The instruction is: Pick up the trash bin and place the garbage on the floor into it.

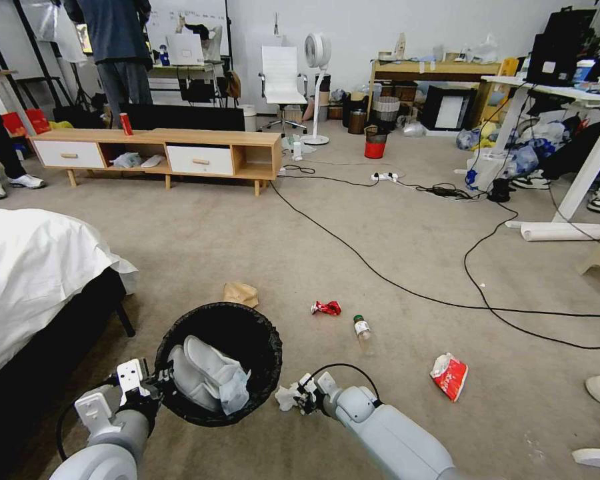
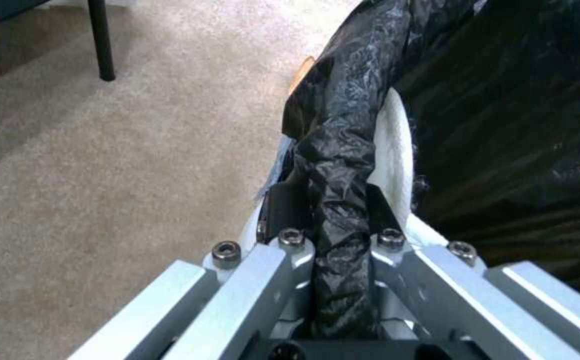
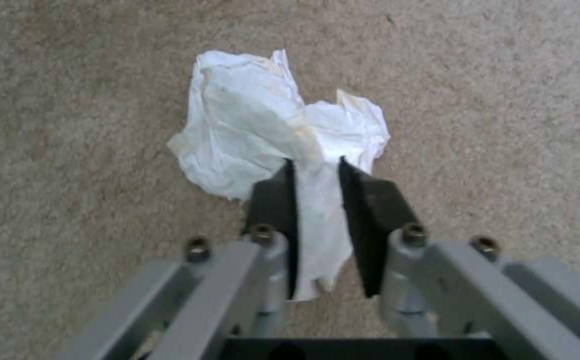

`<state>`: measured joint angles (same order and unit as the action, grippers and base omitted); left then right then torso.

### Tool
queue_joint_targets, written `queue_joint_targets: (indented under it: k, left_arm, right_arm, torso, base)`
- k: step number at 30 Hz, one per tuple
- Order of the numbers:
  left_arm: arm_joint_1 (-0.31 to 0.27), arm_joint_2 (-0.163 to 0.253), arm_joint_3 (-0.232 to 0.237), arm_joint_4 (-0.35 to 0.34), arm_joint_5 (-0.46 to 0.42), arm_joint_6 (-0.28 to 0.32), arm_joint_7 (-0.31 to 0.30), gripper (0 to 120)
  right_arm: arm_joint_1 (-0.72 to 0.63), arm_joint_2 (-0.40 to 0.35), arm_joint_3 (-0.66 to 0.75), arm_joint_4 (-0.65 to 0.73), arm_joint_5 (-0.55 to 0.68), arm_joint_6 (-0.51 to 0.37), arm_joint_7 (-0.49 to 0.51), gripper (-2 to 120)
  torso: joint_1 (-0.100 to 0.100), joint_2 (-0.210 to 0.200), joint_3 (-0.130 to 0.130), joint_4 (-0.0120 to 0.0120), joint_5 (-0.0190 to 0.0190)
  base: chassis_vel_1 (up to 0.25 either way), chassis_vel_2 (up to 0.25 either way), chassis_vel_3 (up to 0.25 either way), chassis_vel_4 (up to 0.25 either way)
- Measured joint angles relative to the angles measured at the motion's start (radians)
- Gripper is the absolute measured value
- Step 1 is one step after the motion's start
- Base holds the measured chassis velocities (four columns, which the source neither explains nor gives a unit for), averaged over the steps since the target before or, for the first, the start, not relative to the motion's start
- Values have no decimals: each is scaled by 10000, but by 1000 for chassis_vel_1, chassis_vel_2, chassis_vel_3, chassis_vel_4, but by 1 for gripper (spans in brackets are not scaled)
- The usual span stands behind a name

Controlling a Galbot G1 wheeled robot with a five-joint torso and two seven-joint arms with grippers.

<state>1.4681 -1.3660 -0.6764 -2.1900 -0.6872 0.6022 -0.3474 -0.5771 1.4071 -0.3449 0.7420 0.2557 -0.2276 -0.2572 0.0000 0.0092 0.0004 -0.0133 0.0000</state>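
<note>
Two grippers are busy: my left gripper [image 2: 340, 235] clamps the trash bin [image 1: 218, 363] by its near-left rim, and my right gripper [image 3: 317, 200] is closing on a white tissue [image 3: 263, 130] just right of it. I should lift well clear of the rim before releasing. Bin contents look like pale tissues; I cannot be sure.

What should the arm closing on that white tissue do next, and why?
Probably lift and swing toward the trash bin. The right gripper is closing on the white tissue just above the floor, while the left gripper clamps the bin's rim close beside it.
</note>
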Motion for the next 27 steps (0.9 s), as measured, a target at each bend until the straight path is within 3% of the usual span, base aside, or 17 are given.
queue_joint_targets:
  k: [3, 27]
  left_arm:
    - [25, 23, -38, -27, 5, -10, 1, 3]
    - [-1, -2, -48, 46, 71, -38, 12, 3]
  right_arm:
    - [16, 3, 0, 6, -1, 4, -2, 1]
    - [125, -80, 263, 293, 136, 93, -22, 0]
  torso:
    - [0, 0, 0, 1, 0]
    - [0, 0, 1, 0, 0]
  base:
    - [0, 0, 0, 0]
    - [0, 0, 0, 0]
